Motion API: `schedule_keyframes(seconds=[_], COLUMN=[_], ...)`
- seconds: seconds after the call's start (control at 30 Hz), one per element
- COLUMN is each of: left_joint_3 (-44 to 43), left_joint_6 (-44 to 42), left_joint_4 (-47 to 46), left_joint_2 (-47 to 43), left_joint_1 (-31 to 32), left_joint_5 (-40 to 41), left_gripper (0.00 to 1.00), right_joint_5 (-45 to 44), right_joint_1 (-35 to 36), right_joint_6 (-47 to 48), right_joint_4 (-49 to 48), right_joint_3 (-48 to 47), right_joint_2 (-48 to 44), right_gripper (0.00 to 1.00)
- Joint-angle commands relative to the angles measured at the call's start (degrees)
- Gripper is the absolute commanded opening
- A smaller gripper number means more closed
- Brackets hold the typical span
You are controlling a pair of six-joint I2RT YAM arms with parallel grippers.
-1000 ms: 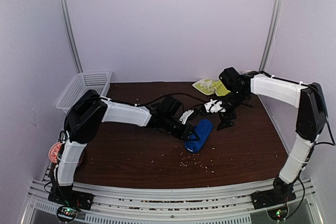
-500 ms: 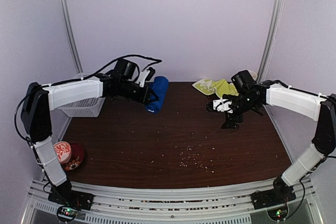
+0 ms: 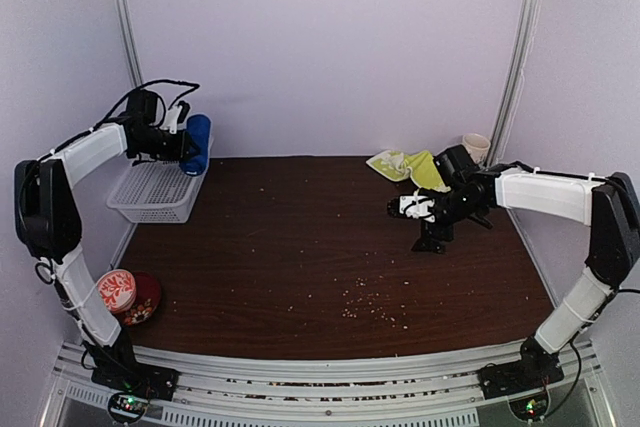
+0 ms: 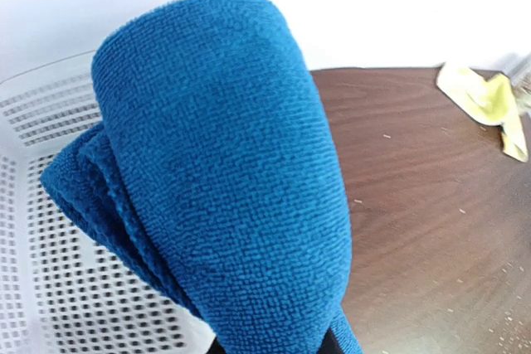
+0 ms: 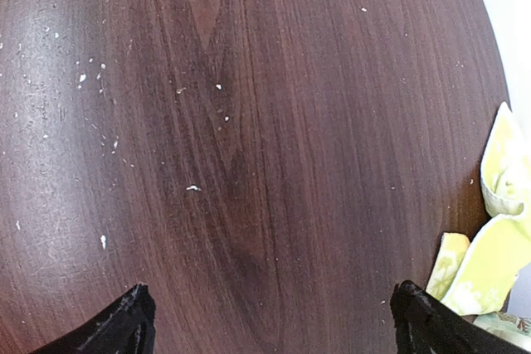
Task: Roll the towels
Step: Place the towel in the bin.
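holding blue towel (image 3: 196, 143) above basket (image 3: 150, 211) rim | yellow-green towel (image 3: 408, 165) by far edge

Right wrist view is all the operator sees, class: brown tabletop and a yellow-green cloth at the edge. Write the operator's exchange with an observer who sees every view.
Operator: Where is the blue towel?
Observer: The rolled royal-blue terry towel is clamped in the left gripper, in the air above the rim of a white perforated plastic basket.
Operator: What stands beyond the yellow-green patterned cloth?
Observer: A pale cup, near the right post.
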State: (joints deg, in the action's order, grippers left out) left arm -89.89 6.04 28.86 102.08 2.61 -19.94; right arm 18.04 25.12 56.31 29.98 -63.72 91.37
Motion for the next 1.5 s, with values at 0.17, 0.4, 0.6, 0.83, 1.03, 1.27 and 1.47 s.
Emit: schedule_keyframes(seconds=[0.17, 0.4, 0.6, 0.83, 1.03, 1.27, 1.47], left_joint_3=[-10.1, -14.1, -10.8, -2.5, -0.2, 3.2, 3.1], left_joint_6=[-6.7, -8.7, -8.1, -7.7, -9.7, -10.9, -11.1], left_joint_4=[5.7, 12.8, 16.8, 16.8, 16.1, 14.2, 12.6], left_joint_2=[12.4, 19.6, 19.2, 13.5, 13.4, 16.6, 18.6], left_joint_1=[-7.1, -8.6, -10.4, -10.9, -11.0, -11.1, -11.0], left_joint_5=[5.9, 3.2, 0.0, -8.2, -12.6, -13.7, -14.1], left_gripper=[0.00, 0.00, 0.00, 0.00, 0.00, 0.00, 0.00], right_joint_5=[1.0, 0.5, 0.4, -0.7, -0.6, -0.8, -1.0], right_joint_1=[1.0, 2.1, 3.2, 5.9, 7.1, 7.1, 7.1], right_joint_6=[-0.7, 0.2, 0.9, 1.5, 1.8, 1.9, 1.9], right_joint_4=[0.4, 1.3, 2.3, 3.2, 3.5, 3.3, 3.4], right_joint_3=[-0.2, -0.3, -0.7, -1.1, -1.1, -0.9, -1.0], right_joint_2=[4.1, 5.5, 6.3, 6.5, 5.8, 4.8, 5.0], right_gripper=[1.00, 1.00, 1.00, 1.00, 1.00, 1.00, 1.00])
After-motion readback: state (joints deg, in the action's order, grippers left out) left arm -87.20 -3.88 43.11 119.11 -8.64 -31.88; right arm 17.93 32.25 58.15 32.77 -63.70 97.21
